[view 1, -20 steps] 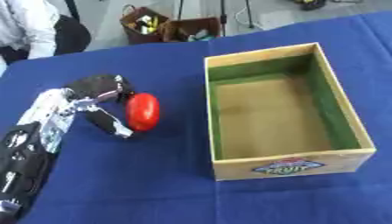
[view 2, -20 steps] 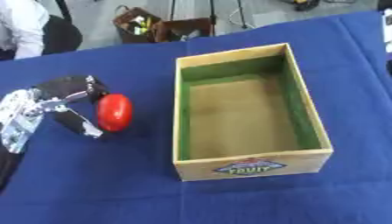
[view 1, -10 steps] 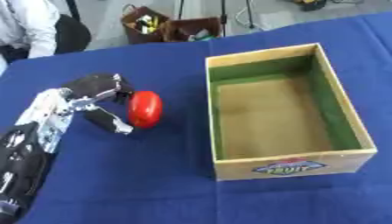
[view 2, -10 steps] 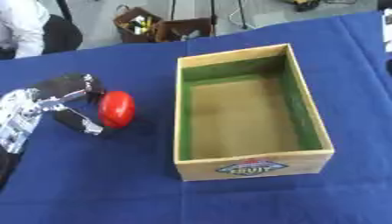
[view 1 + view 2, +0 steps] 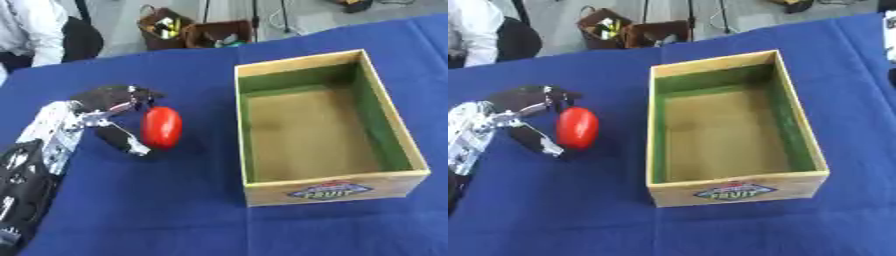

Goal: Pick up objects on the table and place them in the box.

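Observation:
A red oblong fruit (image 5: 162, 127) sits on the left part of the blue table, between the fingers and thumb of my left hand (image 5: 107, 100). The fingers curl over its top and the thumb (image 5: 123, 140) reaches under its near side. My left arm comes in from the lower left corner. The wooden box (image 5: 248, 132) with green inner walls and a fruit label on its front stands to the right of the fruit, a short gap away. Nothing lies inside it. Part of my right hand shows at the right edge of the right eye view.
The blue cloth (image 5: 175, 215) covers the whole table. Beyond the far edge, brown baskets (image 5: 188, 32) stand on the floor. A person in a white shirt (image 5: 31, 27) sits at the far left corner, away from the fruit.

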